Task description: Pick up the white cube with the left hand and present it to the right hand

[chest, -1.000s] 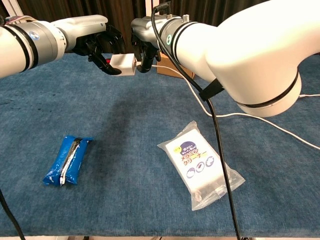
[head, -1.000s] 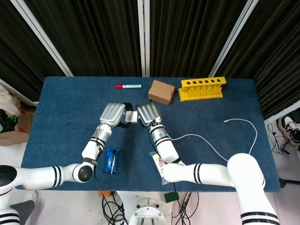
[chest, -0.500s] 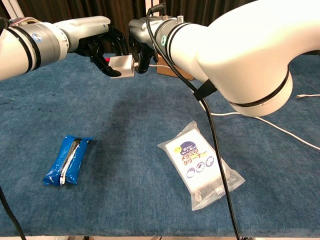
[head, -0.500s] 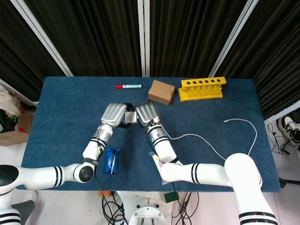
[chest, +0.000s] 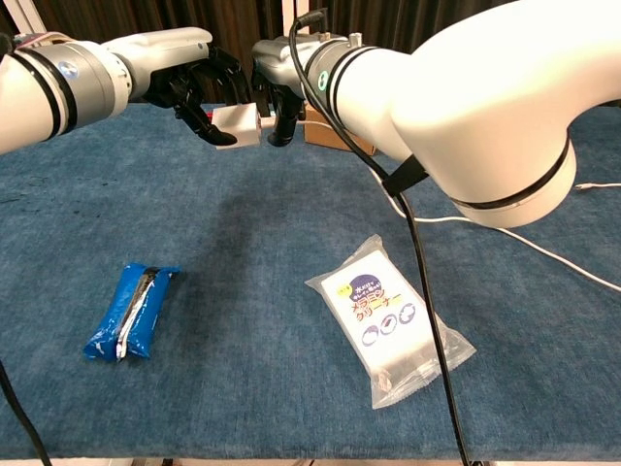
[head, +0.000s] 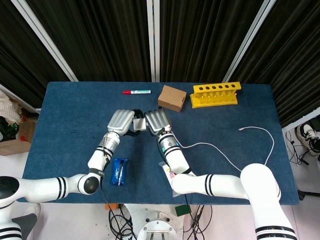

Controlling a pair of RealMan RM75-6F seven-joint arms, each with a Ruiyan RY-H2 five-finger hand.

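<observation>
Chest view, upper left of the frame: the left hand (chest: 194,85) holds the white cube (chest: 237,124) aloft (clear of the table (chest: 291,233)); the right hand (chest: 281,92) fingers curl against its other side.

The head view looks steeply down from above the robot, far enough to take in the whole blue counter (head: 65,110) against the black curtains. The chest view sits low and close, facing forward across the cloth. Both share the blue packet (head: 118,171) and both raised arms
</observation>
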